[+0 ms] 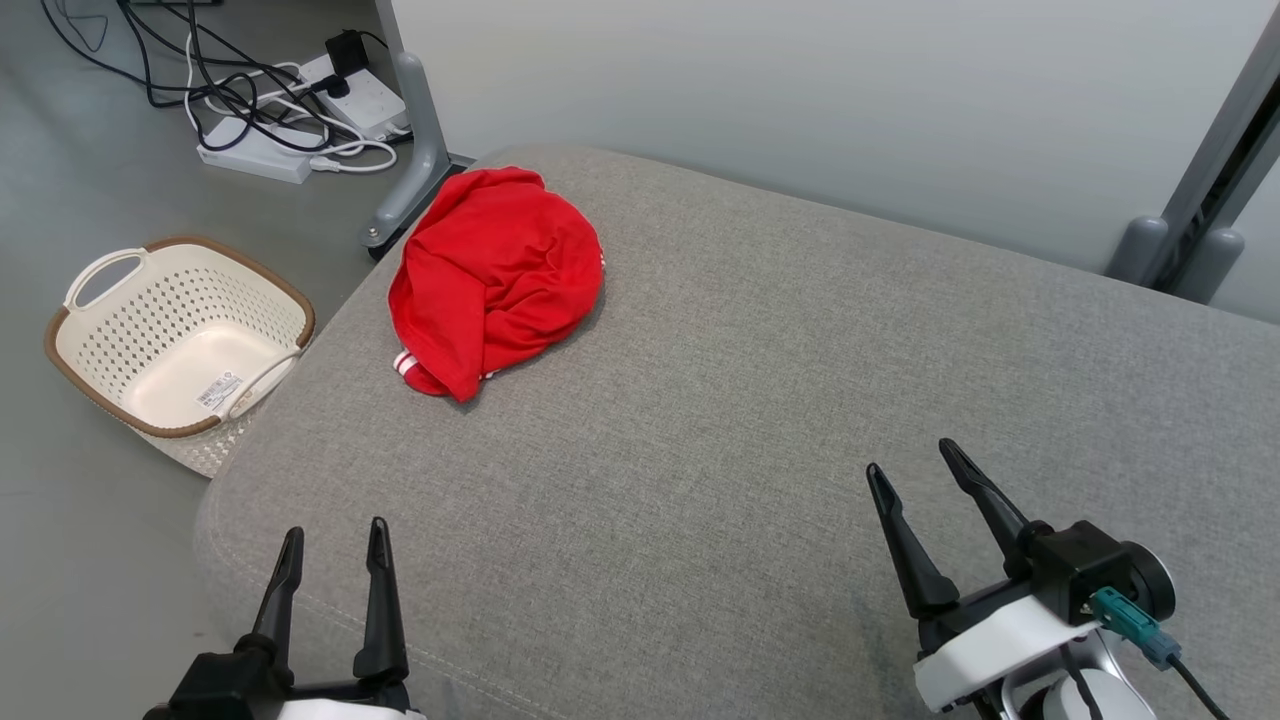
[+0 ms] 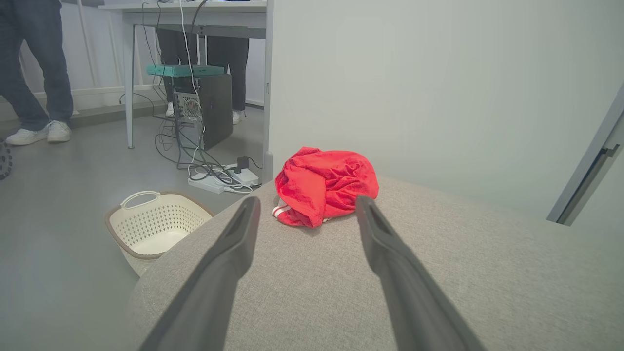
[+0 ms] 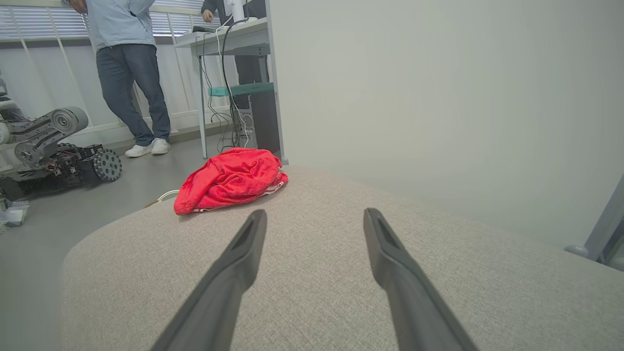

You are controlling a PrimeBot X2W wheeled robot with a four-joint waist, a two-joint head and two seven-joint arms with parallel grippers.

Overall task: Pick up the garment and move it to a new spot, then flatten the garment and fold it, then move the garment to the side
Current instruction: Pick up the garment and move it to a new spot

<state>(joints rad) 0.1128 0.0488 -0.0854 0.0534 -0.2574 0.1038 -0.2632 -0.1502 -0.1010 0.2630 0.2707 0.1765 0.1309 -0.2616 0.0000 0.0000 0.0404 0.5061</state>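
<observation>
1. The garment [image 1: 495, 280] is a crumpled red heap at the far-left corner of the grey cushion [image 1: 760, 420].
2. Edges: the garment's left side is close to the cushion's rounded left edge. Its far end reaches the far edge, by the foot of a grey post [image 1: 415, 150].
3. Past the left edge is floor. The basket [image 1: 190, 300] stands there just beside the cushion, and the power strips [image 1: 350, 95] and cables lie further back.
4. A pale wall panel [image 1: 800, 100] runs right behind the far edge. A grey frame [image 1: 1205, 190] stands at the far right.
5. Open room: bare cushion to the right of the garment and on its near side, across the whole middle and right half.
6. Long axis in the head view runs far to near, leaning slightly left at the near end. The far half is wide and rounded.
7. The near end narrows to a point, and the white striped trim [image 1: 405, 365] shows there, facing the robot.
8. The left gripper [image 1: 335, 527] is over the near-left edge, fingers spread wide, holding nothing, well apart from the garment.
9. The right gripper [image 1: 909, 457] is over the near-right part of the cushion, fingers also spread wide and holding nothing.
10. In the right wrist view a person [image 3: 129, 73] stands by a desk [image 3: 229, 39] beyond the cushion.
</observation>
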